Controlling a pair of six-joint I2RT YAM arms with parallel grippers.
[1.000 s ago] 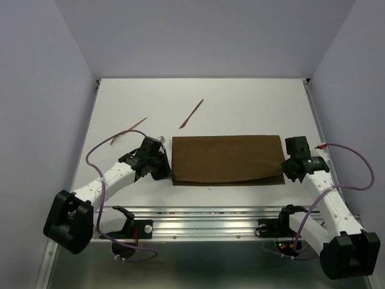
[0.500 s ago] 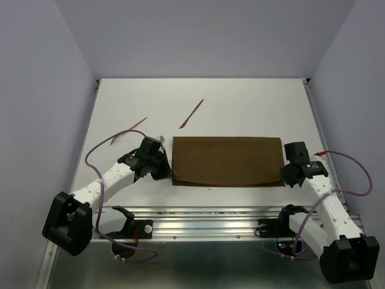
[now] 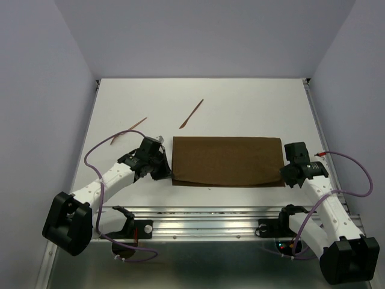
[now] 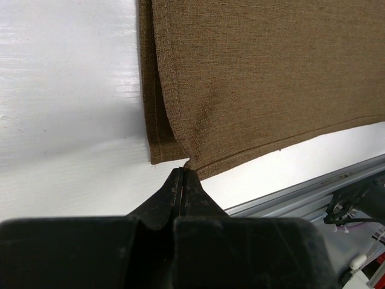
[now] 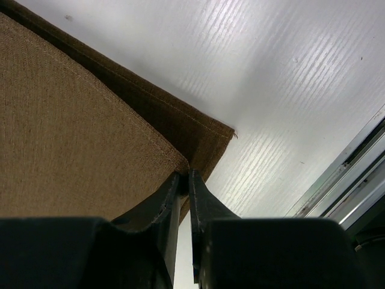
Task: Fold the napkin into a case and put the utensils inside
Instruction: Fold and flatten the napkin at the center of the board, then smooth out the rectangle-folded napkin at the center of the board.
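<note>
The dark brown napkin (image 3: 227, 161) lies folded in two layers as a wide rectangle near the table's front edge. My left gripper (image 3: 163, 174) sits at its near left corner. In the left wrist view its jaws (image 4: 182, 171) are shut on the tip of the napkin's (image 4: 258, 78) upper layer. My right gripper (image 3: 284, 174) is at the near right corner. Its jaws (image 5: 188, 174) stand a narrow gap apart, with the corner of the napkin's (image 5: 72, 132) top layer just at the tips. Two utensils, thin reddish-brown sticks, lie beyond the napkin: one (image 3: 191, 113) and another (image 3: 129, 129).
A metal rail (image 3: 204, 212) runs along the near edge just behind both grippers. Purple cables loop beside each arm. Walls close the table on the left, back and right.
The right gripper has come down and toward the near edge. The napkin's raised near right corner is now lower. The right jaws have parted slightly. The left gripper has barely moved.
</note>
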